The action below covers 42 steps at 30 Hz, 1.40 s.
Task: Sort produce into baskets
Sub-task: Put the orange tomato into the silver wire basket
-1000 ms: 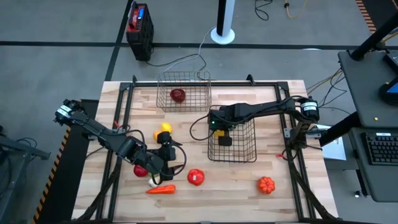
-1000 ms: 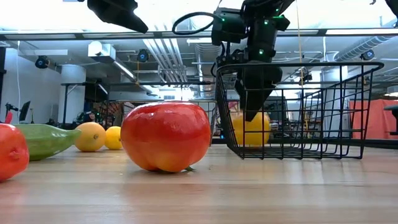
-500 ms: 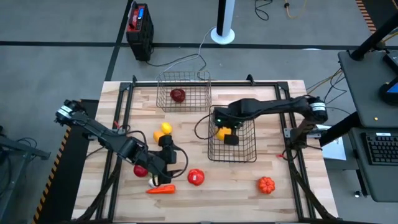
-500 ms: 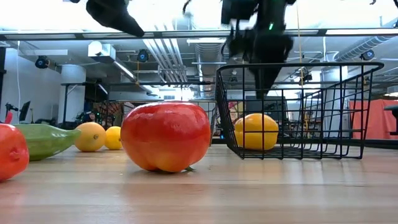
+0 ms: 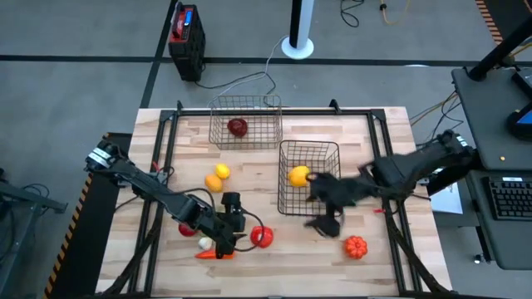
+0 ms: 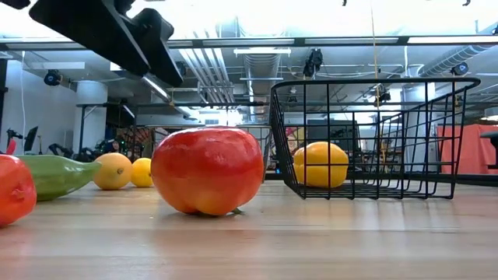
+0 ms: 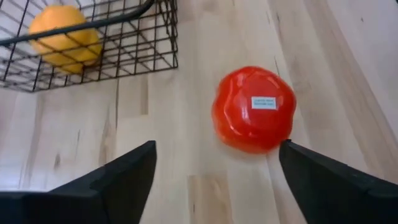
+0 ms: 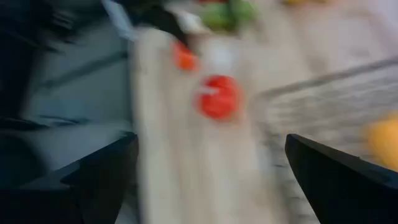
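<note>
The red tomato [image 5: 262, 237] is lying on the wooden table [image 5: 366, 141], straight ahead of the left gripper [image 5: 239, 235] and just beyond its fingertips; in the left wrist view the tomato [image 7: 254, 109] is sitting between the lines of the two dark fingers [image 7: 124, 177], not touched by either. The jaws are standing apart, wider than the tomato, with nothing between them. Behind this gripper an orange carrot [image 5: 208, 254], a white garlic [image 5: 204, 242] and a dark red piece [image 5: 187, 227] are lying close together. Two yellow pieces [image 5: 218, 175] are resting farther off, toward the far basket [image 5: 245, 124], which is holding a dark red fruit [image 5: 238, 127].

The near basket [image 5: 308, 177] is holding a yellow-orange fruit [image 5: 298, 175]. The right gripper [image 5: 326, 223] is hovering just outside that basket's near edge, its jaws spread wide and empty, with an orange pumpkin-like piece [image 5: 356, 246] lying beside it on the table.
</note>
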Available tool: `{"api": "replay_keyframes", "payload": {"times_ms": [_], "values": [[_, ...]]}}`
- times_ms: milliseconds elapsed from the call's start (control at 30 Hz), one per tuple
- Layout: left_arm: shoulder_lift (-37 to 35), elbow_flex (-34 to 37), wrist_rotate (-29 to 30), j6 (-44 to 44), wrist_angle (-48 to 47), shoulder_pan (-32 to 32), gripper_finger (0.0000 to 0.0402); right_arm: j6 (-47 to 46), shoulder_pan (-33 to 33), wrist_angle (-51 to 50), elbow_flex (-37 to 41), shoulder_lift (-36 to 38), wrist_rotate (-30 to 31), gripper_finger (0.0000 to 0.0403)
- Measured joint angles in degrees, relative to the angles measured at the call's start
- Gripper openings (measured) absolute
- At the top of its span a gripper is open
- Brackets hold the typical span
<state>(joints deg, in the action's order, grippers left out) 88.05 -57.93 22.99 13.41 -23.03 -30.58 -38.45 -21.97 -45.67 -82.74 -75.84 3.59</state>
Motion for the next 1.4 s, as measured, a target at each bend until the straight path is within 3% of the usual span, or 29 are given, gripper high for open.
{"api": "replay_keyframes", "payload": {"times_ms": [167, 400, 467, 700, 833, 1067, 1400], "values": [[0.8, 0.0, 0.0, -0.7, 3.9, -2.3, 0.0237, -7.4, -9.9, 4.3, 0.0, -1.5, 8.4, 0.0396], [1.9, 0.0, 1.4, 1.4, 5.5, -4.3, 0.0048, -17.4, -17.8, 4.5, 0.3, -10.0, 21.2, 0.0396], [2.8, 0.0, 1.5, 2.2, 6.6, -4.3, 0.0013, -22.1, -18.3, 4.5, 0.3, -13.3, 23.6, 0.0395], [7.7, 0.0, 1.6, 0.3, 14.5, -4.2, 0.0002, -31.4, -19.8, 8.6, 0.4, -25.9, 24.4, 0.0375], [10.2, 0.0, 2.0, 0.7, 14.5, -4.1, 0.0001, -36.3, -19.7, 13.1, 0.4, -30.8, 26.7, 0.0372], [12.4, 0.0, 3.4, 1.2, 14.0, -4.0, 0.0000, -45.7, -19.6, 14.7, 0.3, -35.1, 36.5, 0.0372], [12.6, 0.0, 3.5, 2.6, 12.5, -3.9, 0.0000, -49.4, -19.4, 16.5, 0.3, -39.2, 44.4, 0.0372]]}}
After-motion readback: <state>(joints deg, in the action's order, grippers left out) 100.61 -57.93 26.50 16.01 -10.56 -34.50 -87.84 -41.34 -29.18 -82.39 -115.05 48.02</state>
